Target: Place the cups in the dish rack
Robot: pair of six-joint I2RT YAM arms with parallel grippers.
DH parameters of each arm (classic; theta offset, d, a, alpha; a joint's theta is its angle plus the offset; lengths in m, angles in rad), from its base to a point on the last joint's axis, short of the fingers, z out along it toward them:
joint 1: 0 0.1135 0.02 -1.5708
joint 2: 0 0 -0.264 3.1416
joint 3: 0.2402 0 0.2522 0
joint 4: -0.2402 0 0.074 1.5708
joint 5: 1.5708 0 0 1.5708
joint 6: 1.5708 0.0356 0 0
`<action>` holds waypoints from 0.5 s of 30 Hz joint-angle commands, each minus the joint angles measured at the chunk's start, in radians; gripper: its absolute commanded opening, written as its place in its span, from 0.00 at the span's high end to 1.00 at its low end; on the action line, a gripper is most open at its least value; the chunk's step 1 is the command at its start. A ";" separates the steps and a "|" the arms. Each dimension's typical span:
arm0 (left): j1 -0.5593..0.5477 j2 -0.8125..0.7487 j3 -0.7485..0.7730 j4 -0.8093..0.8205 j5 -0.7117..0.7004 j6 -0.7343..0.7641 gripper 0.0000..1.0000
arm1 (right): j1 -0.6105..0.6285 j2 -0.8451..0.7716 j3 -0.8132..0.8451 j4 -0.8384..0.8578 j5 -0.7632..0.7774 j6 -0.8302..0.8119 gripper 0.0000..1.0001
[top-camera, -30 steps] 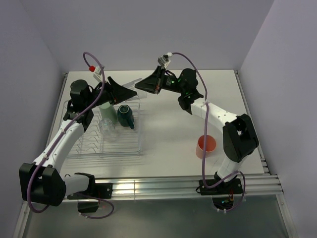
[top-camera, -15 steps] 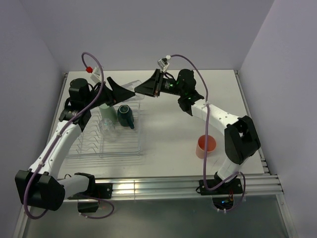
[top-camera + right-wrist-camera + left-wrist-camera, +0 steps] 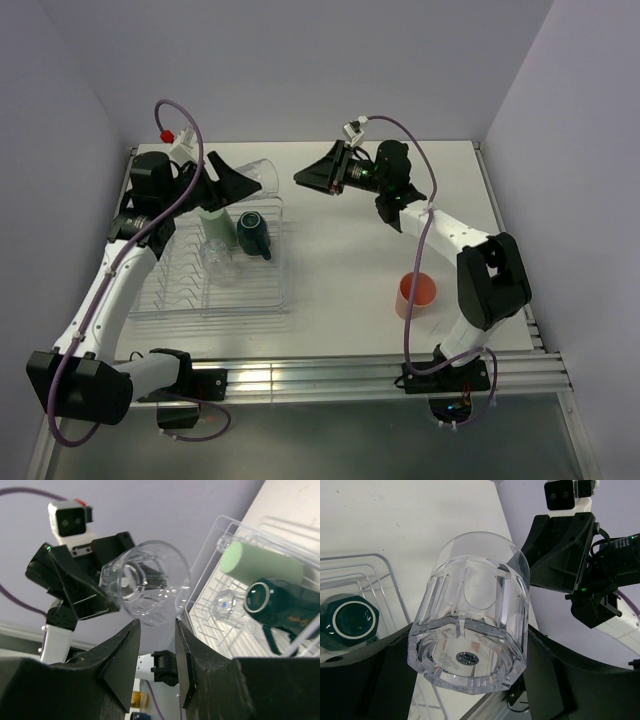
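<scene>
My left gripper (image 3: pixel 246 181) is shut on a clear glass (image 3: pixel 259 174), held on its side in the air over the back edge of the dish rack (image 3: pixel 283 290). In the left wrist view the glass (image 3: pixel 472 615) fills the space between the fingers. My right gripper (image 3: pixel 303 178) hangs open a short way to the glass's right with nothing between its jaws; its own camera sees the glass (image 3: pixel 150 582) just beyond the fingertips. A pale green tumbler (image 3: pixel 210 222), a dark teal mug (image 3: pixel 253 233) and another clear glass (image 3: pixel 217 256) lie in the rack. A salmon-pink tumbler (image 3: pixel 416 294) stands on the table.
The rack sits at the table's left, near the left wall. The pink tumbler stands close to the right arm's base. A metal rail (image 3: pixel 330 378) runs along the near edge of the table.
My right gripper has opened, let go of the clear glass and drawn back to the right. The left gripper keeps the glass and has shifted a little left.
</scene>
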 commanded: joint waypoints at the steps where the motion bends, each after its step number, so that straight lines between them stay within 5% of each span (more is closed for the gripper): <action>1: 0.003 -0.039 0.087 -0.080 -0.032 0.093 1.00 | -0.034 -0.059 -0.024 0.019 -0.013 -0.030 0.59; 5: 0.003 -0.052 0.142 -0.227 -0.086 0.181 1.00 | -0.084 -0.067 -0.035 -0.038 0.004 -0.088 0.58; 15: -0.025 -0.079 0.150 -0.518 -0.214 0.297 1.00 | -0.118 -0.098 0.063 -0.495 0.234 -0.408 0.58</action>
